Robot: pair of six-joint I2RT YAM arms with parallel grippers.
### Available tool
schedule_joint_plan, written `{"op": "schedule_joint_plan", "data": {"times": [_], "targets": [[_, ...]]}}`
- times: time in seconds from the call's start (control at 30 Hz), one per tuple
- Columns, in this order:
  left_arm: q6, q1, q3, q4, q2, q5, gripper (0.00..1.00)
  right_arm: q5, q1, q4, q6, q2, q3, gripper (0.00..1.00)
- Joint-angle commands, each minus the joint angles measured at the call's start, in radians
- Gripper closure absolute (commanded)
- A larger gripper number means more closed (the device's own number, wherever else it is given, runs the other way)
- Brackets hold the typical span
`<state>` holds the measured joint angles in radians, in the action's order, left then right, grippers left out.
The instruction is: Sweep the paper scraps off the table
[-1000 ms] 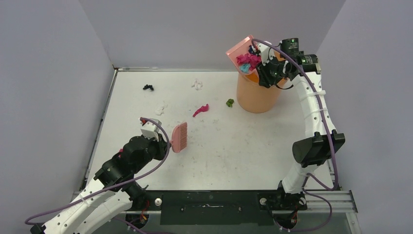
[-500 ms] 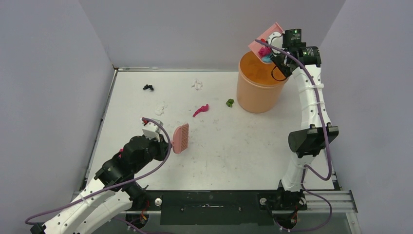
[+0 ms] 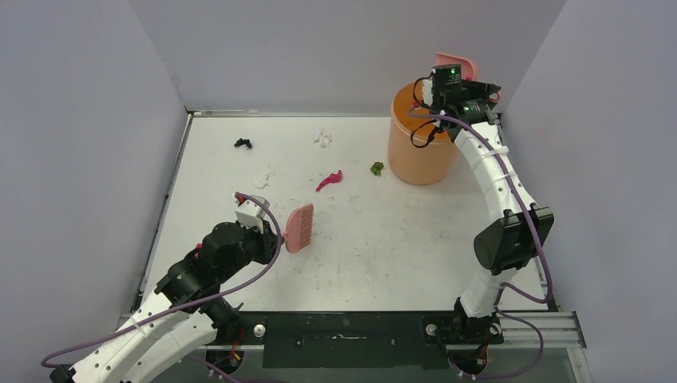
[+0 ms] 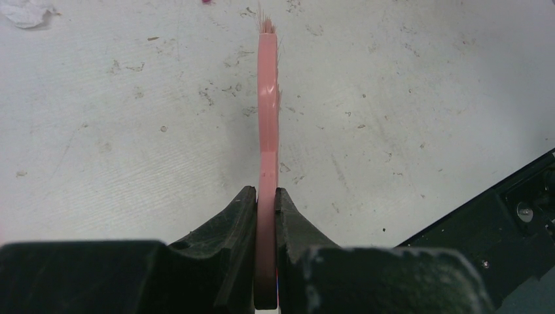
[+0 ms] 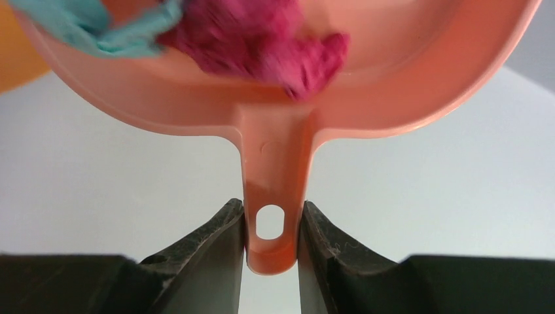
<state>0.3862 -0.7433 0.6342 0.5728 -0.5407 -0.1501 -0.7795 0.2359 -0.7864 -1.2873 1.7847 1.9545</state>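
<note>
**Dustpan up at the bucket, brush gripped low**

We see the right gripper [image 5: 271,226] closed on the handle of the pink dustpan [image 5: 406,98], raised over the orange bucket [image 3: 419,155] at the far right of the table [image 3: 415,247]. Inside the pan sit a magenta scrap [image 5: 262,39] and a light blue scrap [image 5: 111,29] — both blurred in the wrist view.

The left gripper [image 4: 265,212] is clamped tight on the pink brush [image 4: 267,111], held edge-on over the near left of the table; we cannot tell whether the bristles touch it.

Loose on the table lie a black scrap [image 3: 243,144] at far left, a white scrap [image 3: 323,139] near the far edge, a second white bit [image 3: 263,177] nearer the brush, a magenta strip [image 3: 329,180] mid-table, and a green scrap [image 3: 376,167] just beside the bucket.
</note>
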Motion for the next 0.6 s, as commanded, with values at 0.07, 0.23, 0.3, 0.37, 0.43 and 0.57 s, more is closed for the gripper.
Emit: {"op": "schedule_joint_plan", "data": {"times": [0.07,0.23,0.3,0.37,0.43,0.57], "targets": [[-0.012,0.008,0.015,-0.073,0.004,0.020,1.00,-0.242,0.015,0.354,-0.484,-0.082,-0.059,0.95],[-0.013,0.009,0.016,-0.070,0.007,0.023,1.00,-0.248,0.017,0.404,-0.585,-0.129,-0.142,0.95],[-0.013,0.009,0.016,-0.070,0.009,0.025,1.00,-0.249,0.019,0.410,-0.588,-0.142,-0.161,0.95],[-0.012,0.009,0.016,-0.071,0.011,0.024,1.00,-0.247,0.018,0.404,-0.571,-0.148,-0.163,0.95],[-0.013,0.009,0.016,-0.069,0.013,0.022,1.00,-0.233,0.020,0.367,-0.522,-0.146,-0.146,0.95],[-0.011,0.009,0.032,-0.052,0.027,-0.026,1.00,-0.142,0.019,0.126,-0.282,-0.099,0.034,0.95]]}}
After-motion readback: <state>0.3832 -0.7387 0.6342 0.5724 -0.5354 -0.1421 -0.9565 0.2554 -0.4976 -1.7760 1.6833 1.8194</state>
